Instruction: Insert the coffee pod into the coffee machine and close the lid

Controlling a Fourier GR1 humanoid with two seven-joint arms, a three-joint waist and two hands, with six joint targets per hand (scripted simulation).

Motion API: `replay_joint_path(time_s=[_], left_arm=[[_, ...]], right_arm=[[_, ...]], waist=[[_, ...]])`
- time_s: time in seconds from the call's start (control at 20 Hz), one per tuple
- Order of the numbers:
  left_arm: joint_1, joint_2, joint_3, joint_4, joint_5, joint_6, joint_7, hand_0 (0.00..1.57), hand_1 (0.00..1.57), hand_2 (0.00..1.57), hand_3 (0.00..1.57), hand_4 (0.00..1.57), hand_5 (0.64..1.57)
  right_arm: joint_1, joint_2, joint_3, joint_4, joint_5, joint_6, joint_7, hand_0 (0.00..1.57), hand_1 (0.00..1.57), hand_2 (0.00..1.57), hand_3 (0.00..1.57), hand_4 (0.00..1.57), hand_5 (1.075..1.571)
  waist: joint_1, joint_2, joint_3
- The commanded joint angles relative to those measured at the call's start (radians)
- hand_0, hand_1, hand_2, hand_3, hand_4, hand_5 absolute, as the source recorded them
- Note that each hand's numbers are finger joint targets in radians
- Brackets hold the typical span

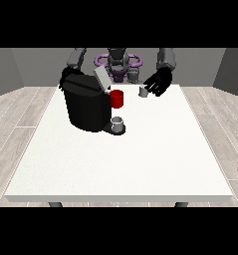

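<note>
A black coffee machine (pixel 84 105) stands on the white table (pixel 120 159) at the view's left, its grey lid (pixel 101 78) tilted up. A small grey cup (pixel 118 123) sits on its drip base. The small grey coffee pod (pixel 143 92) rests on the table near the far edge. The hand at the view's right (pixel 159 82) hovers just right of the pod, fingers spread and relaxed, not holding it. The hand at the view's left (pixel 65 76) is mostly hidden behind the machine.
The machine's red pod holder juts from its right side, above the cup. The robot's torso (pixel 118 62) is behind the table's far edge.
</note>
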Motion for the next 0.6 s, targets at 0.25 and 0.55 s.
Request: replay_joint_path(time_s=[0.25,0.55], left_arm=[[-0.043,-0.021,0.009,-0.045,-0.015,-0.030,0.050,1.25,1.25,1.33,1.28,0.54,1.571],[-0.178,0.081,0.095,-0.002,0.024,-0.083,0.087,1.27,1.27,1.31,1.24,0.51,1.571]], right_arm=[[-0.003,-0.021,-0.043,0.057,-0.037,0.034,-0.086,0.00,0.00,0.00,0.00,0.50,1.571],[-0.025,0.016,0.036,-0.043,0.019,-0.014,-0.001,0.00,0.00,0.00,0.00,0.49,1.571]], waist=[[0.000,0.001,0.0001],[-0.084,0.024,-0.0003]])
